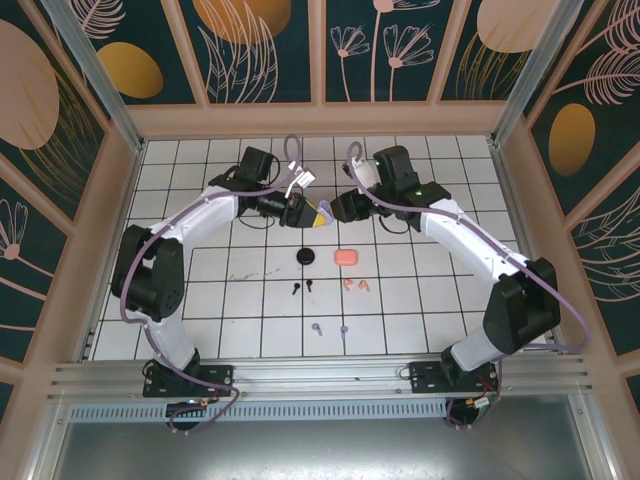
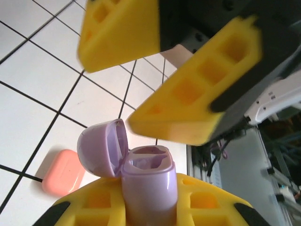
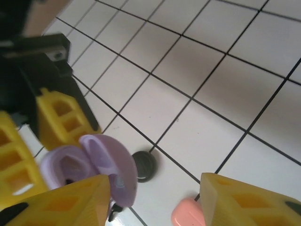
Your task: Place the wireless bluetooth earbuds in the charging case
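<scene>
My left gripper (image 1: 316, 214) (image 2: 150, 205) is shut on a lilac charging case (image 2: 148, 181) (image 3: 63, 167), held upright above the table with its lid (image 2: 101, 148) (image 3: 110, 165) hinged open and both sockets empty. My right gripper (image 1: 336, 208) (image 3: 155, 207) hangs open right next to it, and its yellow fingers (image 2: 197, 94) stand just over the open case with nothing between them. On the tiles below lie two black earbuds (image 1: 301, 287), two salmon-pink earbuds (image 1: 355, 286) and two lilac earbuds (image 1: 330, 328).
A shut black case (image 1: 306, 257) (image 3: 145, 165) and a shut pink case (image 1: 346, 257) (image 2: 63, 172) (image 3: 188, 214) lie on the white grid table (image 1: 420, 300) under the grippers. Wooden walls (image 1: 320, 118) close in the back and sides.
</scene>
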Available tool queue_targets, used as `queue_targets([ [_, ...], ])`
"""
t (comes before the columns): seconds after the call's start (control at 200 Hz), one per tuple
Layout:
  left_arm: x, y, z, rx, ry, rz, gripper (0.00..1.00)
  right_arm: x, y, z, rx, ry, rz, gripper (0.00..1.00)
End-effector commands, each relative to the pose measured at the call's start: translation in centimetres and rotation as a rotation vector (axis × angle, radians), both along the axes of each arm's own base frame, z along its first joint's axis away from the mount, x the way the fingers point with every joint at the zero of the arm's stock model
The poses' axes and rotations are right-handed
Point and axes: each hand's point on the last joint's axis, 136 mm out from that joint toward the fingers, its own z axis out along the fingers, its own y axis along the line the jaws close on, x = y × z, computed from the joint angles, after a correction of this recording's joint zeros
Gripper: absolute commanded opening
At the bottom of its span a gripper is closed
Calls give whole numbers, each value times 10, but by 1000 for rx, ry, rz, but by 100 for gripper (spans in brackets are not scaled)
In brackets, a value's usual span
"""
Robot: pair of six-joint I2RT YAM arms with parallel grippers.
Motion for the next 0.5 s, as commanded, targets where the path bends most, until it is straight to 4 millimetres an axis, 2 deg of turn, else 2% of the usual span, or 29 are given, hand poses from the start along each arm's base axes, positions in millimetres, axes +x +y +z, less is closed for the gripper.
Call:
queue_targets([
  [0.0, 18, 5, 43, -105, -164, 99, 0, -16, -7, 52, 117, -61, -30, 56],
  [0.12, 22, 15, 50, -108, -223, 191, 0, -32, -20, 52, 162, -12, -101, 57],
  [0.205, 24, 20, 59, -124, -277, 257, 0, -44, -25, 38, 182, 54, -162, 57],
  [0.265, 28, 25, 65, -136, -311, 322, 0, -53, -27, 24, 187, 100, -196, 57],
  [0.385, 36, 38, 86, -174, -404, 461, 0, -83, -16, -13, 143, 190, -242, 56],
  [0.415, 36, 43, 82, -174, -411, 493, 0, -90, -13, -23, 128, 211, -251, 56],
  [0.495, 41, 55, 95, -197, -466, 597, 0, -108, -6, -46, 90, 264, -267, 56],
])
